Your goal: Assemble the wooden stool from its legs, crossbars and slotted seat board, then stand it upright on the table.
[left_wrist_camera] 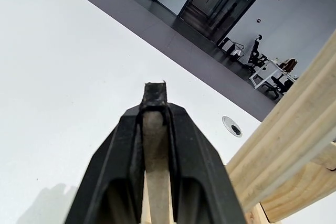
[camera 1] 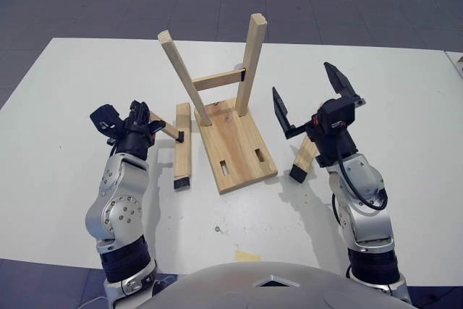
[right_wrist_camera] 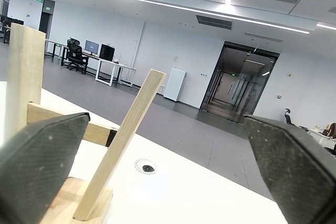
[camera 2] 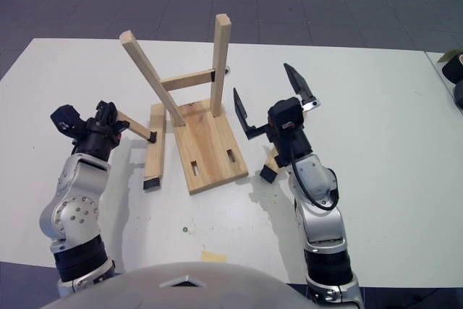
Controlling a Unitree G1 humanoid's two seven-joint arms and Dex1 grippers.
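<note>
The slotted seat board (camera 1: 235,142) lies flat at mid-table with two legs (camera 1: 251,63) standing up from its far end, joined by a crossbar (camera 1: 217,79); the left one leans outward. To the board's left a third leg (camera 1: 183,148) lies flat, a short crossbar (camera 1: 165,128) sticking out of its side. My left gripper (camera 1: 147,124) is shut on that crossbar's free end, seen between the fingers (left_wrist_camera: 126,150) in the left wrist view. My right gripper (camera 1: 311,99) stands open just right of the board, above a fourth leg (camera 1: 304,157) lying on the table.
A small metal ring (camera 1: 217,229) and a scrap of yellow tape (camera 1: 247,255) lie near the table's front edge. A cable grommet (right_wrist_camera: 145,167) sits in the tabletop behind the upright legs. White table surface extends far left and far right.
</note>
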